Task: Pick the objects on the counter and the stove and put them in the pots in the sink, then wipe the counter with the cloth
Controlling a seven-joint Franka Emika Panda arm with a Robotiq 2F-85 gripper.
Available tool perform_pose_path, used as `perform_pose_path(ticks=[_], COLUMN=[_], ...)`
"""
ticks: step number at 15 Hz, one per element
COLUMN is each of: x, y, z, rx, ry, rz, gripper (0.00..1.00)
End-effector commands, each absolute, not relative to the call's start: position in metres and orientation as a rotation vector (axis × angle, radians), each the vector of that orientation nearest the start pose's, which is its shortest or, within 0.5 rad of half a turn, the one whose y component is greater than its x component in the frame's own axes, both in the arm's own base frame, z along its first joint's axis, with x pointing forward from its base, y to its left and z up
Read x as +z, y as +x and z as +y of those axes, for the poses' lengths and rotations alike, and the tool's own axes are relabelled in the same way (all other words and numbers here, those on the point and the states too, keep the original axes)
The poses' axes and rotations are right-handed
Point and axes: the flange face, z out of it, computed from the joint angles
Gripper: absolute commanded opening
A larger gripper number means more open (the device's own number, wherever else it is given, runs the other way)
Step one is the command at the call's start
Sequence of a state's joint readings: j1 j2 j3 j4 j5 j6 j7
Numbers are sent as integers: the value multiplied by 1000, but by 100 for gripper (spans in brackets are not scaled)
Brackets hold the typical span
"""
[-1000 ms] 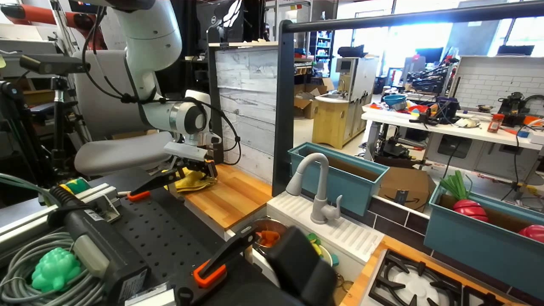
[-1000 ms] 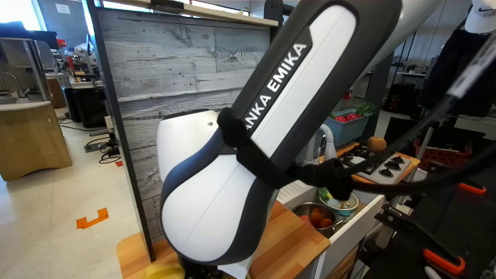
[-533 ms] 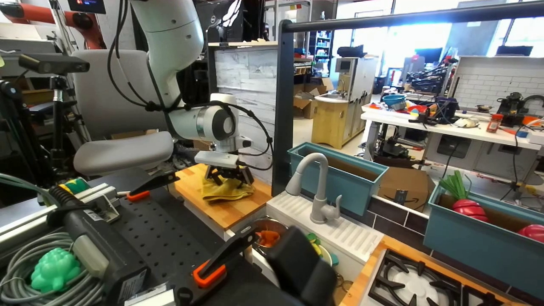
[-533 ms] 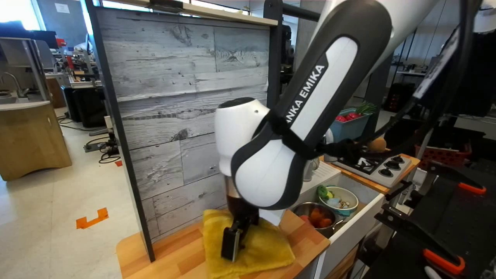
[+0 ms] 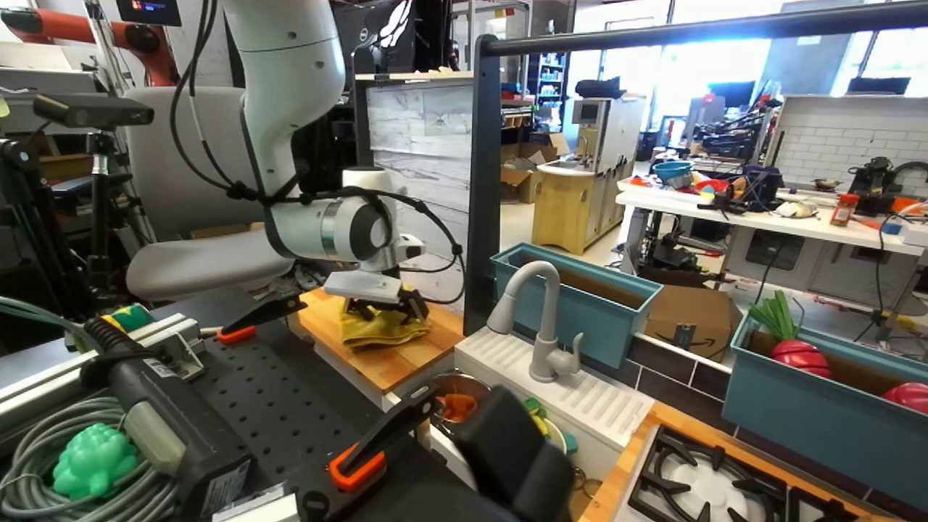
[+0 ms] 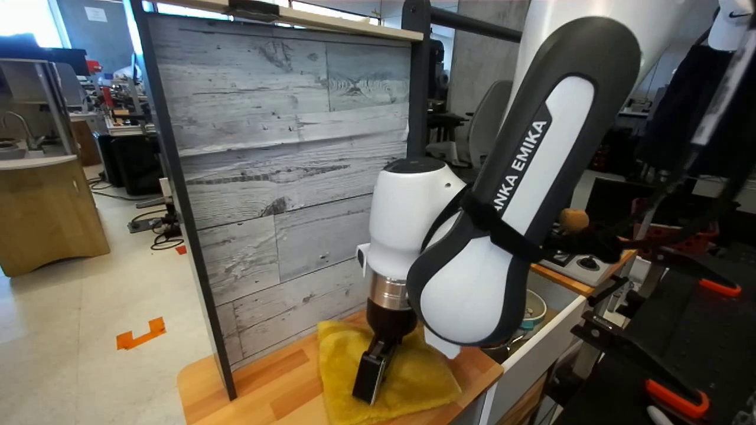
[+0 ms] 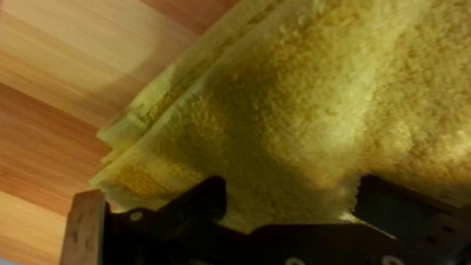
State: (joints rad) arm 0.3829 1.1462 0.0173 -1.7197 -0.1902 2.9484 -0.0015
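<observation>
Gripper [image 5: 384, 310]: released, its fingers [image 6: 367, 381] spread wide apart and pointing down onto the cloth [image 6: 422, 383]; the fabric runs slack beneath them.
Cloth: yellow, lying on the counter [image 6: 277, 378] under the gripper, folded over in layers whose edges show in the wrist view.
Counter: light and darker brown wooden strips, visible beside the cloth in both exterior views.
Arm [image 6: 466, 283]: bent over the counter, hiding part of the sink [image 6: 549, 336] in an exterior view.
Sink: pale-walled, directly beside the counter.
Metal pot [image 5: 464, 382]: in the sink on the counter's side, orange-red objects [image 5: 458, 407] inside.
White pot [image 6: 536, 304]: next to the metal one; green and yellow objects [image 5: 538, 419] show in it, partly covered by a dark shape [image 5: 518, 453] in front.
Faucet [image 5: 549, 341]: grey, arched, standing on the ribbed white drainboard [image 5: 609, 407] behind the sink.
Stove [image 5: 707, 489]: across the sink from the counter, only part of it in view.
Round brown object [image 6: 574, 219]: near the stove, seen past the arm; what it rests on cannot be told.
Teal bins [image 5: 602, 322]: two, one behind the faucet, one behind the stove with a red, green-leafed piece [image 5: 801, 357] inside.
</observation>
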Motion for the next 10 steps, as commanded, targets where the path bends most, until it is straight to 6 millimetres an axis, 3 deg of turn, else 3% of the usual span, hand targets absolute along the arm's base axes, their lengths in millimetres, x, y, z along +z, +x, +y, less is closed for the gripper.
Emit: perform_pose_path(ticks=[1, 3, 5, 7, 10], x=[-76, -73, -69, -66, -61], y=[502, 495, 496, 495, 497], z=[331, 367, 369, 335, 268], rx=[-122, -102, -89, -24, -23], ry=[-2879, -2858, -2870, -2911, -2996], rz=[-1150, -1162, -1150, -1046, -831], gripper=[100, 100, 100, 100, 100])
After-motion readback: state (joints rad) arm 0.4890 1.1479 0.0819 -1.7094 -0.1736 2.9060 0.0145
